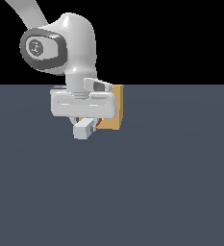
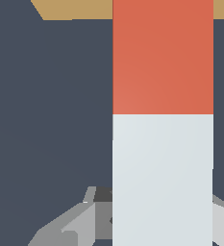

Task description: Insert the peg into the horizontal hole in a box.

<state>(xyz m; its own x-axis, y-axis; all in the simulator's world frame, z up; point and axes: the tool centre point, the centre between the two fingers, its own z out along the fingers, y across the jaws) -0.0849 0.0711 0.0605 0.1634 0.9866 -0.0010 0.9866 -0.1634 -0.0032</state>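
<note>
My gripper (image 1: pixel 88 123) is shut on the peg (image 1: pixel 83 129), a square bar held level just above the floor. Its pale grey-white end points toward the exterior camera. A sliver of its orange-red end (image 1: pixel 100 123) shows against the tan box (image 1: pixel 116 109), which stands right behind my hand. In the wrist view the peg (image 2: pixel 162 144) runs from between my fingers (image 2: pixel 80 223) up to the box (image 2: pixel 75 8), orange half farthest from the fingers. The hole is hidden by my hand and the peg. I cannot tell whether the peg's tip is inside it.
Dark grey-blue floor (image 1: pixel 147 192) spreads around the box on all sides. My white arm and wrist (image 1: pixel 70 43) rise above the box toward the exterior view's left.
</note>
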